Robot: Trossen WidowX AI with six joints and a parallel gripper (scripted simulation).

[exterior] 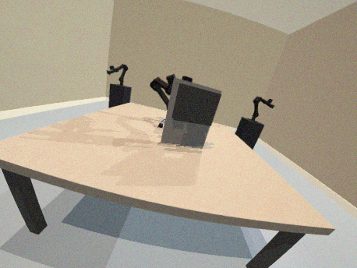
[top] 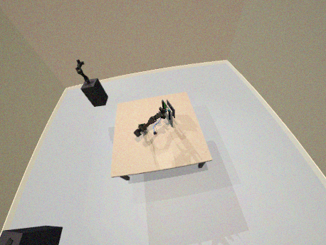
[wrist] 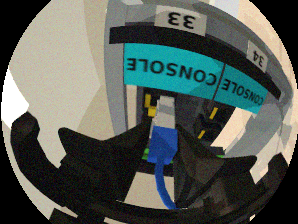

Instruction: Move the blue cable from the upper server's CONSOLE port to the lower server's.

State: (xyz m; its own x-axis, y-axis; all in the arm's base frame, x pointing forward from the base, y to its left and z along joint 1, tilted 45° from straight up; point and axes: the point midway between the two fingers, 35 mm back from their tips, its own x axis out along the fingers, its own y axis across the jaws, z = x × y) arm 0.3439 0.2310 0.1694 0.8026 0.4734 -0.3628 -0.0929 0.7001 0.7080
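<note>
Gripper: clamped on the plug (wrist: 164,144), one finger each side. Gripper (top: 164,110) (wrist: 164,131) is up at the rack (top: 171,107) (exterior: 170,113) (wrist: 114,90).
Plug: btwn fingertips, clear nose fwd of them, blue body nearer the wrist cam.
Port: yellow contacts (wrist: 149,103) show just beside plug nose; CONSOLE label (wrist: 170,67) & no. 33 tag (wrist: 180,20) beyond the tips, both inverted in wrist view.
Seating: nose looks out of the port or nearly so; full clearance can't be confirmed.
Server: upper or lower n/a from wrist view; high arm suggests upper (judgmt).
Cable: blue (top: 156,124) (exterior: 162,121) (wrist: 161,182), trails back from gripper; black end block (top: 154,133) (exterior: 160,125) on table (top: 135,160) (exterior: 117,171).
Done: grip on plug; extraction prob. under way or just made.
Left: confirm clear, move to lower CONSOLE, align, push to click, let go.
</note>
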